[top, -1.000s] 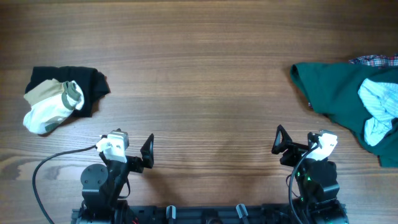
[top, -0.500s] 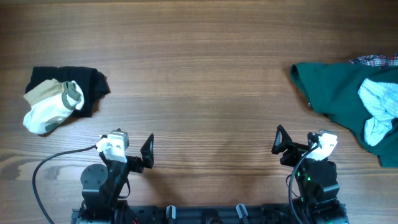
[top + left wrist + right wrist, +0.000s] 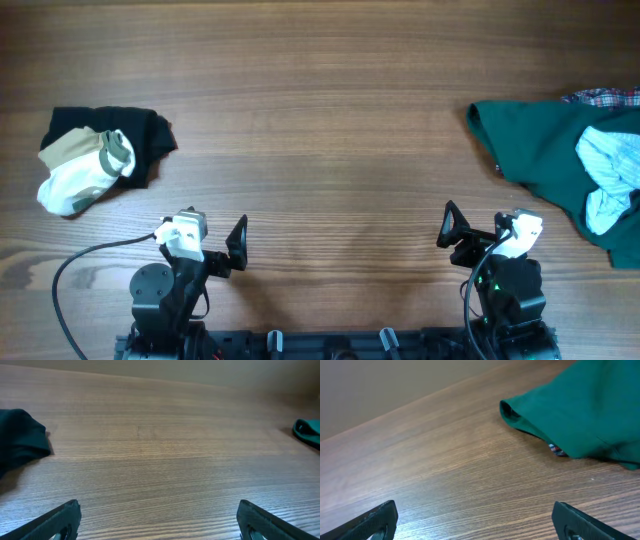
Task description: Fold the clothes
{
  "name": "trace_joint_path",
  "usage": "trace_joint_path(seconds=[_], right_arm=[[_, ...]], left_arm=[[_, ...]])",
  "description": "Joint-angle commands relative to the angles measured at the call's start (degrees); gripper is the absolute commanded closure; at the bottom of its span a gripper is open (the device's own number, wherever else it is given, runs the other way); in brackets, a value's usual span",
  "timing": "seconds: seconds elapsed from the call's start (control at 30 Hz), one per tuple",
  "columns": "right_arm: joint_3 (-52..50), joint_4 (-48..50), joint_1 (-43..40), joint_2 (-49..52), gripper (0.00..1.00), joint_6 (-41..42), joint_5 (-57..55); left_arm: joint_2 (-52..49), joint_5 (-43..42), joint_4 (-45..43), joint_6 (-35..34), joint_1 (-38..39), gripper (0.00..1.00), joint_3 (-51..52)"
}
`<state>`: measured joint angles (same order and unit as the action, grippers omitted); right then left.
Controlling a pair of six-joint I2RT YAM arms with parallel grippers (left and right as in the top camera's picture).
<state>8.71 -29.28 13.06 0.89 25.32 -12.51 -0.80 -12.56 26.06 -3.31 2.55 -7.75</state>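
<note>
The pale blue-and-white striped garment (image 3: 608, 178) is lying crumpled at the far right of the table (image 3: 320, 120), close to its right edge. It is resting on top of the dark green garment (image 3: 540, 150), which is spreading out much wider beneath it and reaching leftward toward the middle of the table. A strip of red-and-blue plaid cloth (image 3: 602, 97) is peeking out from behind the green garment's far edge; the right wrist view is also showing a scrap of plaid (image 3: 555, 450) under the green hem (image 3: 590, 415).

Well apart, on the left side of the table, a black garment (image 3: 145, 135) is lying bunched, with a white and beige piece (image 3: 80, 170) sitting on its left part. The left wrist view is catching the black cloth (image 3: 20, 440) at its left edge and a corner of the green one (image 3: 307, 430) at its far right.

The right gripper (image 3: 487, 232) is hovering at the near edge of the table, to the near left of the green garment, its jaws standing wide and holding nothing. The left gripper (image 3: 205, 238) is hovering at the near edge too, to the near right of the black garment, jaws likewise spread wide and empty. Bare wood is showing between both pairs of fingertips.
</note>
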Motion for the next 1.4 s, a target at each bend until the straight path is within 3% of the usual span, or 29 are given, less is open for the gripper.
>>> trace_joint_path(seconds=[0.0,0.17,0.33,0.5,0.53,0.67,0.8,0.93,1.13,1.27,1.37], right_arm=[[0.2,0.2,-0.3,-0.7,0.00,0.4,-0.6],[0.2,1.6,-0.3,-0.7,0.00,0.3,-3.0],[0.2,5.2,-0.3,-0.7,0.01,1.0,-5.5],[0.2,5.7,-0.3,-0.7,0.00,33.7,6.1],[0.2,7.2,-0.3,-0.7,0.00,34.7,10.2],[1.6,18.3,-0.3,1.6,0.00,16.2,25.4],[9.0,15.8,-0.3,10.1,0.01,7.9,28.6],[21.1,7.1,-0.3,24.8,0.01,1.2,29.5],[42.9,-11.8,-0.3,46.4,0.00,-8.9,22.5],[53.4,-18.1,-0.3,53.6,0.01,-8.8,18.8],[60.9,-23.2,-2.7,60.3,0.00,-7.9,13.9]], left_arm=[[0.4,-0.5,-0.4,-0.1,0.3,0.00,0.3],[0.4,-1.1,-3.5,-0.2,0.3,0.00,0.3],[0.4,-14.6,-4.5,-0.2,0.3,0.00,0.2],[0.4,-15.5,-5.4,-5.4,0.3,0.00,0.2],[0.4,-15.5,-5.9,-7.1,0.3,0.00,0.1],[-1.9,-14.7,-6.6,-13.9,0.3,0.00,-4.2],[-13.8,-13.1,-6.4,-13.9,0.3,0.01,-13.6],[-32.1,-13.1,-1.8,-13.7,0.3,0.00,-28.7],[-58.8,-13.6,18.6,-13.6,0.4,0.00,-57.4],[-68.6,-21.9,20.8,-13.9,0.4,0.00,-62.0],[-71.1,-22.5,19.3,-13.8,0.6,0.01,-62.0]])
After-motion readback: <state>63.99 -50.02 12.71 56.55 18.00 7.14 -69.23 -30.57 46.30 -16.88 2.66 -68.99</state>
